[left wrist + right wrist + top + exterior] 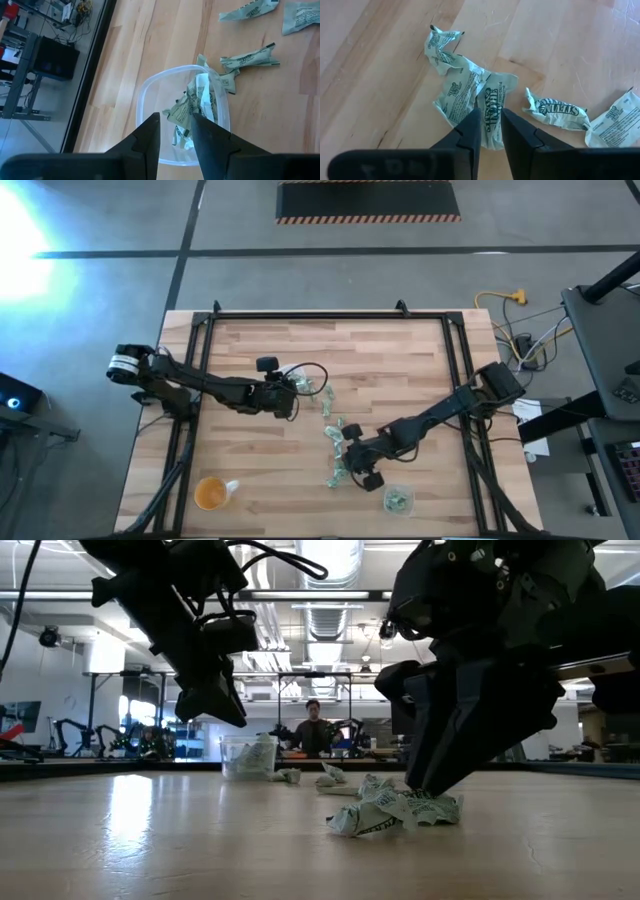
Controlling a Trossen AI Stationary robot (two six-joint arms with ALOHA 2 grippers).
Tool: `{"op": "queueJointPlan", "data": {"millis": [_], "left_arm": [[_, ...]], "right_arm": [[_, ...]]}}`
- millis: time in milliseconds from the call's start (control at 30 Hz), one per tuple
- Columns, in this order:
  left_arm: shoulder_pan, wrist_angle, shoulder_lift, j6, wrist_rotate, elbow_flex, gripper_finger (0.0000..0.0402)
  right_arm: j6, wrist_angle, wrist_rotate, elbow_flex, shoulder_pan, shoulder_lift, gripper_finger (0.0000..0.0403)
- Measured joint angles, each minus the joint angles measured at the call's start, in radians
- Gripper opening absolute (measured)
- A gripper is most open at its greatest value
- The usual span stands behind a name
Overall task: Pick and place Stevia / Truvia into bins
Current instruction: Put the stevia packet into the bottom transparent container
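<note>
- High view: the left gripper hangs over the far-middle of the wooden table, right at a clear bin holding pale green packets. The right gripper is low over a loose scatter of Stevia packets running down the middle of the table. A second clear bin with packets inside stands near the front edge just beside that arm, and an orange-tinted cup sits at the front left, well apart from both.
- Low view: the right gripper comes down onto a crumpled heap of packets in the foreground — its tip touches the heap. The left gripper hangs above the far bin. A person stands in the room behind the table.
- Left wrist view: the left gripper has its fingers a narrow way apart, holding nothing directly above the open bin, which already holds packets. More packets lie on the wood just beside the bin.
- Right wrist view: the right gripper has its fingers a small gap apart, straddling the edge of one packet in a cluster of three lying touching — whether the packet is actually gripped I cannot tell. Two further packets lie near, off to one side.
</note>
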Motion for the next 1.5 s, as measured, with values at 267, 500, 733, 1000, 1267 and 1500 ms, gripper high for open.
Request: {"op": "queueJointPlan", "data": {"millis": [267,500,733,1000,1267,1500], "left_arm": [[0.0,0.0,0.0,0.0,0.0,0.0,0.0094],[0.0,0.001,0.0,0.0,0.0,0.0,0.0094],[0.0,0.002,0.0,0.0,0.0,0.001,0.0094],[0.0,0.002,0.0,0.001,0.0,0.001,0.0094],[0.0,0.002,0.0,0.0,0.0,0.001,0.0094],[0.0,0.002,0.0,0.001,0.0,0.001,0.0094]], "right_arm": [[0.0,-0.003,0.0,0.0,0.0,0.0,0.0059],[0.016,-0.006,0.001,-0.001,-0.004,0.0,0.0059],[0.021,-0.014,0.003,-0.003,-0.009,0.0,0.0059],[0.001,-0.024,0.003,-0.003,-0.009,0.0,0.0054],[-0.026,-0.024,0.003,-0.002,-0.009,0.0,0.001],[-0.027,-0.023,0.004,0.004,-0.008,-0.001,0.0009]]}}
